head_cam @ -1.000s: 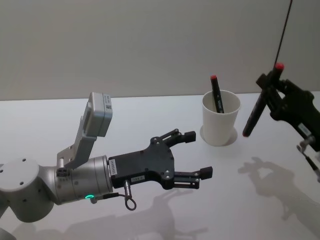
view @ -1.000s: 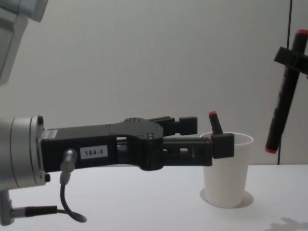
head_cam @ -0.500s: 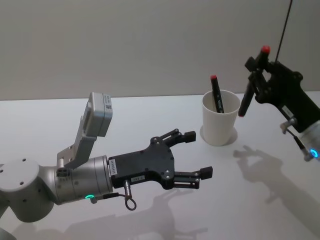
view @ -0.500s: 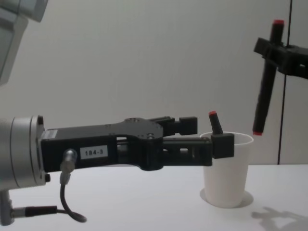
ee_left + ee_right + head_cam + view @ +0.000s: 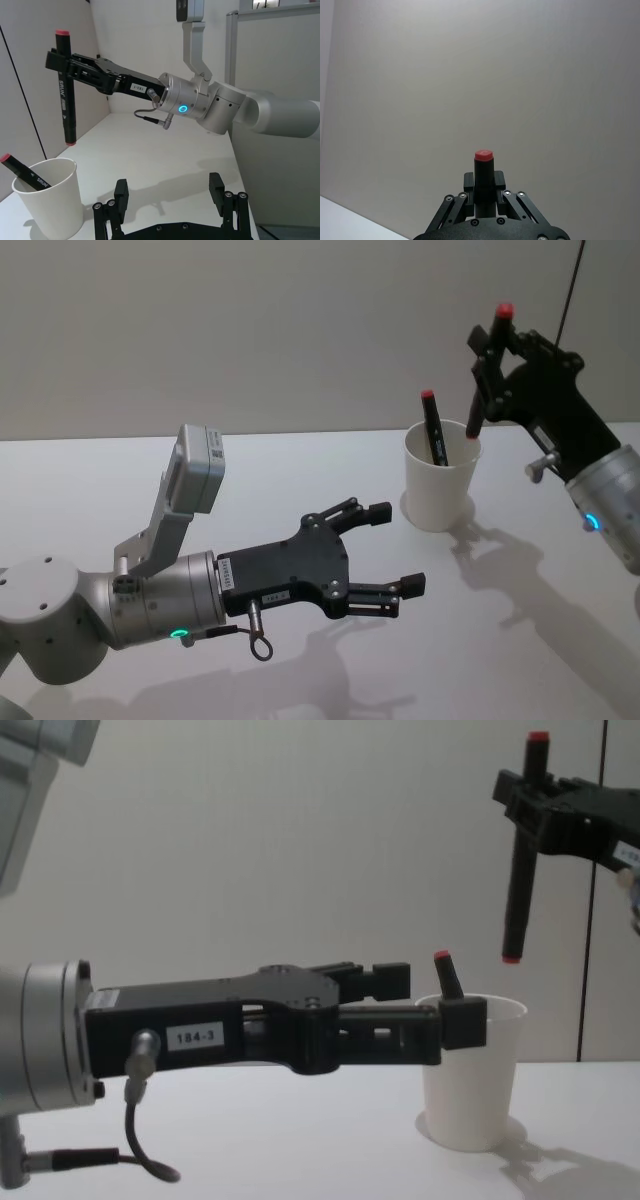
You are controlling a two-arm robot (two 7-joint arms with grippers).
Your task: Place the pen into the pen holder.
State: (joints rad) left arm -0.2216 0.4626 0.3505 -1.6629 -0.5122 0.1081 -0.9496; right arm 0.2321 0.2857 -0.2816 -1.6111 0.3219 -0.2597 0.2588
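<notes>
The pen holder (image 5: 441,487) is a white paper cup standing on the table, with one black, red-capped marker (image 5: 433,426) leaning inside it. My right gripper (image 5: 488,348) is shut on a second black pen (image 5: 477,408) with red ends, held nearly upright. Seen from the chest, that pen (image 5: 518,890) hangs with its lower tip a little above the right side of the cup's rim (image 5: 470,1004). The left wrist view shows the pen (image 5: 65,107) over the cup (image 5: 51,200). My left gripper (image 5: 397,548) hovers open and holds nothing, in front and to the left of the cup.
The white tabletop (image 5: 300,470) runs back to a plain wall. A thin dark vertical cable (image 5: 570,290) hangs at the back right. My left arm's wrist camera block (image 5: 195,468) sticks up at the left.
My right gripper has carried the pen up and to the left, from beside the cup to above its rim, and the pen now stands closer to upright. The left arm has not moved.
</notes>
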